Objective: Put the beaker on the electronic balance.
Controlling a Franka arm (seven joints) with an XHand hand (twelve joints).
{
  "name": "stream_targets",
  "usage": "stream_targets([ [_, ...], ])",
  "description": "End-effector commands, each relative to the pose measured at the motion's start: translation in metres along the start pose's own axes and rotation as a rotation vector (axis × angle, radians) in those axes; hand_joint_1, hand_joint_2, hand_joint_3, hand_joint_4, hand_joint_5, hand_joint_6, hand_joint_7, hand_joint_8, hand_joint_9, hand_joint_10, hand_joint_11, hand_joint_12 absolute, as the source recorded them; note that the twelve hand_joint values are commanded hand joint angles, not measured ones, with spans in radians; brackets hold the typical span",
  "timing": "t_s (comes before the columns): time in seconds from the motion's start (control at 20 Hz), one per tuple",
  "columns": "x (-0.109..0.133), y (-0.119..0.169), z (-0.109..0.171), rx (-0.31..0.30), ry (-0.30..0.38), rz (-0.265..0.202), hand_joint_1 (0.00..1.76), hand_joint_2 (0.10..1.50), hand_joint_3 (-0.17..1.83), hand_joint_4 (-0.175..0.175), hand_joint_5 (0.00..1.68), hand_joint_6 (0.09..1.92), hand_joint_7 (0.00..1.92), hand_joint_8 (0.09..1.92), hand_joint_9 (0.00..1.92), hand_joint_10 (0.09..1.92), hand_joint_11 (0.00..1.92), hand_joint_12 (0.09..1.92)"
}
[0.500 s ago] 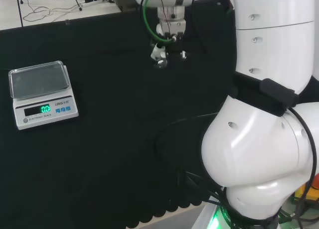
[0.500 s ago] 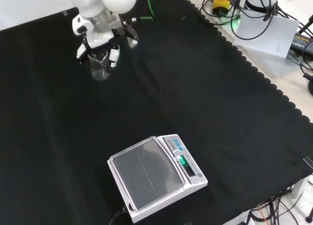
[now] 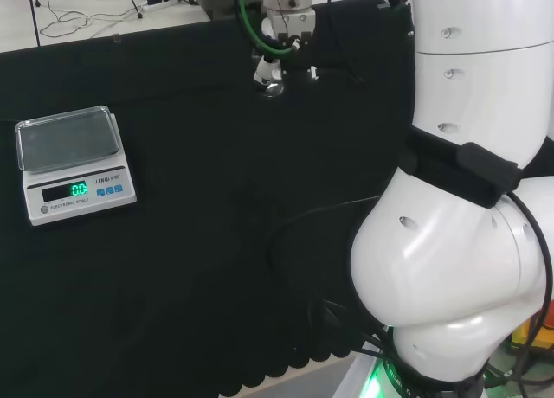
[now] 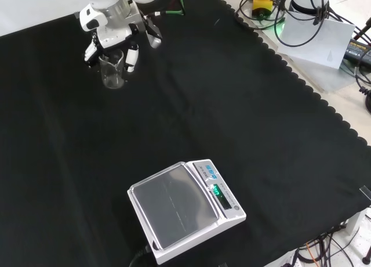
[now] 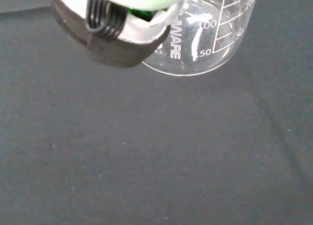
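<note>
Beaker (image 4: 112,71) gripped, fingers of hand (image 4: 110,23) curled round it, well away from balance (image 4: 184,208) across cloth. Carry and set-down on empty pan left.

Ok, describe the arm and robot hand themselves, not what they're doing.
The arm has glossy white rounded links with a black band and black cable. A green cable runs down to the robot hand, which is white with white-and-black fingers.

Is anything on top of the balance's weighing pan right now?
Nothing rests on the pan of the balance; its surface is bare in the front and head views. The beaker is far from it, with the hand curled round its top, the rim showing between the fingers.
</note>
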State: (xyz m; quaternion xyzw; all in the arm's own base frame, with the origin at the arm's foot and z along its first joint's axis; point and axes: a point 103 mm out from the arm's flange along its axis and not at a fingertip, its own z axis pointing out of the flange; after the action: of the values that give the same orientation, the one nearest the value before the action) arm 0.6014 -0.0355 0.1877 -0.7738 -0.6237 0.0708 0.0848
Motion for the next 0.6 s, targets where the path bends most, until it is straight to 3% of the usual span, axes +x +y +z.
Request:
stream_targets([
  [0.05, 0.061, 0.008, -0.002, 0.023, -0.009, -0.084, 1.07, 1.08, 0.31, -0.129, 0.76, 1.39, 0.63, 1.40, 0.84, 1.18, 0.94, 1.15],
  [0.45, 0.242, -0.007, -0.005, 0.050, -0.008, -0.342, 1.07, 1.08, 0.32, -0.131, 0.76, 1.38, 0.63, 1.40, 0.84, 1.18, 0.93, 1.15],
  [0.6, 0.292, -0.018, 0.004, 0.076, -0.008, -0.410, 1.07, 1.08, 0.33, -0.132, 0.76, 1.38, 0.63, 1.40, 0.84, 1.18, 0.93, 1.15],
])
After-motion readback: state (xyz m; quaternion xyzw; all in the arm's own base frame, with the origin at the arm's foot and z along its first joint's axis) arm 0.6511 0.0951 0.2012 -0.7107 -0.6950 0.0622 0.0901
